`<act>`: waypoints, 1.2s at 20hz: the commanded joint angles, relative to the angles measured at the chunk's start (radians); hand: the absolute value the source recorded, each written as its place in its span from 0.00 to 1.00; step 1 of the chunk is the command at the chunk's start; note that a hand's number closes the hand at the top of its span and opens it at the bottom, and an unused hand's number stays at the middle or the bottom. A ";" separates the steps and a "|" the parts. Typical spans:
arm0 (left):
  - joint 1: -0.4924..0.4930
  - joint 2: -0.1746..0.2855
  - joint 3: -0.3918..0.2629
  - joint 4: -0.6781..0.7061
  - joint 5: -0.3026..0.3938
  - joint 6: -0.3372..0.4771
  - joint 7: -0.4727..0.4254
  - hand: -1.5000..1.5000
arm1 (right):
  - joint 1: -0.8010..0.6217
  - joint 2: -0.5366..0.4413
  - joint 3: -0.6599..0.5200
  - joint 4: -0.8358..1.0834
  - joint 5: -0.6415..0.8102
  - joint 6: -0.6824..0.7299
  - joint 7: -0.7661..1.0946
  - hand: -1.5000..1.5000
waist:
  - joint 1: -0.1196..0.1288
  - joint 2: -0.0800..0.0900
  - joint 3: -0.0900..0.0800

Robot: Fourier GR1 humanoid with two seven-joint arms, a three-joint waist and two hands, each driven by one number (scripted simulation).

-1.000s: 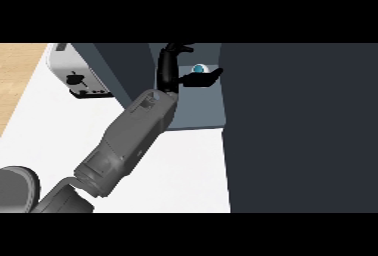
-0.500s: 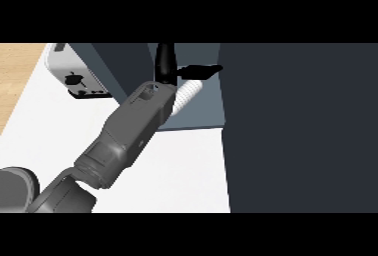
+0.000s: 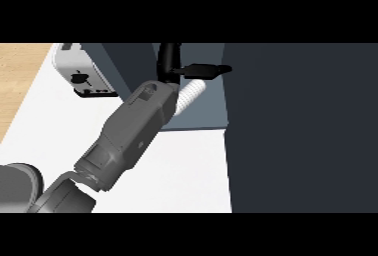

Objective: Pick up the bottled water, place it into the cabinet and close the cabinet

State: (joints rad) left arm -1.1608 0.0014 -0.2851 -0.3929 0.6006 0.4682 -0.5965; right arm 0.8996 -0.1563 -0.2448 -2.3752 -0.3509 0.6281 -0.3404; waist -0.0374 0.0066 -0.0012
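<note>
The bottled water (image 3: 190, 96), white and ribbed, lies on its side inside the blue-grey cabinet (image 3: 209, 111) at the top middle of the head view. My left hand (image 3: 174, 65) is just above it, fingers pointing straight up and thumb stretched out to the right. The bottle's upper end shows just below the thumb, and its cap is hidden. Nothing lies in the gap between thumb and fingers. My grey left forearm (image 3: 133, 130) runs up from the lower left and covers the bottle's left side. The right hand does not show.
A tall dark cabinet door (image 3: 303, 130) fills the right side of the view. A white toaster (image 3: 83, 75) stands at the counter's back left. White counter top (image 3: 184, 170) lies below the cabinet, with wooden floor (image 3: 18, 80) beyond its left edge.
The blue cap, seen between thumb and fingers a second ago, is now hidden. The forearm has hardly moved, and the white bottle body has come into sight below the hand.
</note>
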 commanded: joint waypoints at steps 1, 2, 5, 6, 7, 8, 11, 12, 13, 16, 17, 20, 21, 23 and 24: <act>0.094 -0.001 -0.018 -0.075 0.033 -0.081 -0.027 0.00 | 0.044 0.013 -0.002 -0.130 -0.046 -0.013 0.062 0.00 | 0.010 -0.006 0.000; 0.047 -0.001 -0.045 -0.127 0.027 -0.030 0.051 0.00 | 0.042 0.008 -0.003 -0.128 -0.077 -0.017 0.077 0.00 | 0.020 -0.010 0.000; 0.138 -0.001 -0.063 -0.195 0.021 -0.057 0.043 0.00 | 0.054 0.025 -0.009 -0.126 -0.060 -0.007 0.052 0.00 | 0.030 -0.013 0.000; 0.174 -0.001 -0.086 -0.224 0.019 -0.079 0.038 0.00 | 0.044 0.022 0.022 -0.164 -0.063 -0.044 0.111 0.00 | 0.039 -0.012 0.000; 0.146 -0.001 -0.081 -0.262 0.011 -0.022 0.085 0.00 | 0.117 0.025 -0.008 -0.164 -0.090 0.016 0.052 0.00 | 0.032 -0.018 0.000; 0.207 -0.001 -0.145 -0.342 0.045 0.004 0.077 0.00 | 0.040 0.031 0.029 -0.092 -0.022 0.008 0.055 0.00 | 0.030 -0.015 0.001; 0.293 -0.001 -0.163 -0.455 0.030 -0.016 0.120 0.00 | 0.067 0.007 0.003 -0.163 -0.095 -0.032 0.104 0.00 | 0.056 -0.019 0.000; 0.327 -0.001 -0.181 -0.481 0.007 -0.001 0.106 0.00 | 0.076 0.004 -0.014 -0.162 -0.114 -0.029 0.101 0.00 | 0.050 -0.017 0.000; 0.362 -0.001 -0.204 -0.523 0.022 0.015 0.103 0.00 | 0.061 0.065 0.064 -0.153 0.003 -0.024 0.069 0.00 | 0.041 -0.016 0.000; 0.445 -0.001 -0.260 -0.683 -0.007 0.047 0.163 0.00 | 0.020 0.030 0.058 -0.152 -0.014 -0.057 0.115 0.00 | 0.068 -0.019 0.000; 0.526 0.016 -0.265 -0.714 -0.014 0.030 0.121 0.00 | 0.043 0.037 0.049 -0.146 -0.036 -0.040 0.096 0.00 | 0.056 -0.017 0.000; 0.524 0.031 -0.290 -0.849 -0.025 0.101 0.213 0.00 | 0.043 0.008 0.035 -0.192 -0.065 -0.064 0.141 0.00 | 0.053 -0.017 0.000; 0.630 0.026 -0.334 -0.860 -0.034 0.071 0.164 0.00 | -0.003 0.045 0.095 -0.174 0.002 -0.101 0.155 0.00 | 0.058 -0.013 0.000; 0.695 0.071 -0.351 -0.953 -0.043 0.082 0.177 0.00 | 0.021 0.020 0.060 -0.188 -0.020 -0.065 0.120 0.00 | 0.053 -0.016 0.000; 0.738 0.061 -0.386 -0.995 -0.049 0.093 0.184 0.00 | 0.019 0.002 0.049 -0.183 -0.035 -0.064 0.130 0.00 | 0.054 -0.016 0.000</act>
State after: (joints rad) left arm -0.5614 0.0459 -0.6015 -1.2448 0.5730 0.5389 -0.4221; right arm 0.8900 -0.1384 -0.1734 -2.3909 -0.3526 0.5831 -0.2779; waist 0.0160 -0.0091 -0.0013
